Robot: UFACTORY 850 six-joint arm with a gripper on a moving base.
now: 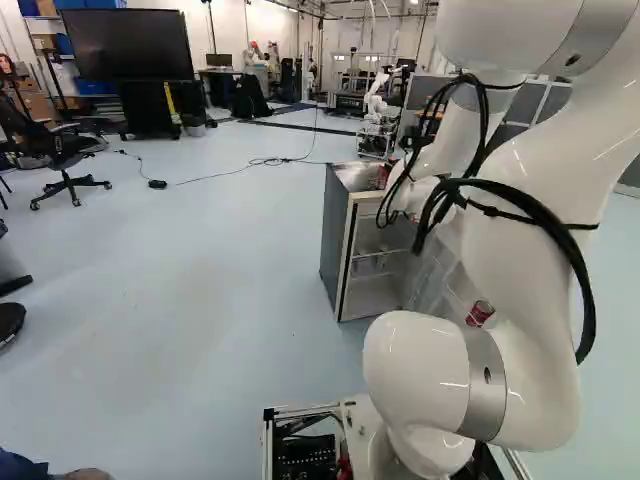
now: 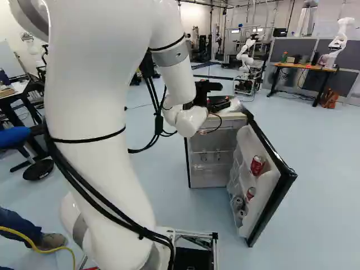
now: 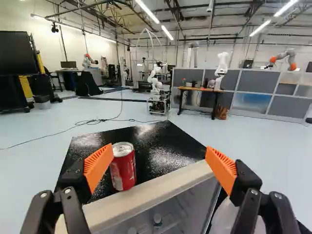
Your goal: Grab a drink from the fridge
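A long row of grey partition panels (image 3: 251, 102) stands far ahead of the jaws. The large white jointed arm (image 2: 101, 140) rises behind them and carries the black two-fingered gripper (image 2: 224, 95) out over the front of the fridge. The small box-shaped fridge (image 1: 338, 240), with dark sides, a glossy black top and a pale front frame, is under and ahead of the jaws. Another robot (image 3: 155, 80), white and mounted on a wheeled metal frame, stands well beyond them. The fridge's white-lined door (image 2: 271, 188) with its dark edge hangs open, below the jaws and off to one side.

In the wrist view the gripper (image 3: 158, 155) is spread wide, its ribbed orange pads (image 3: 222, 170) well apart, with nothing gripped. The red-and-silver metal drink can (image 3: 123, 170) stands upright on the fridge top, within the span between the fingers and much closer to the finger farther from the door; whether that pad touches it, I cannot tell. More cans sit in the door's racks, lower than the jaws: an upper red one (image 2: 257, 165), a lower red one (image 2: 250, 194) and two dull grey ones (image 2: 238, 203). Inside the fridge, beneath the jaws, a small pale cap (image 3: 157, 219) shows.
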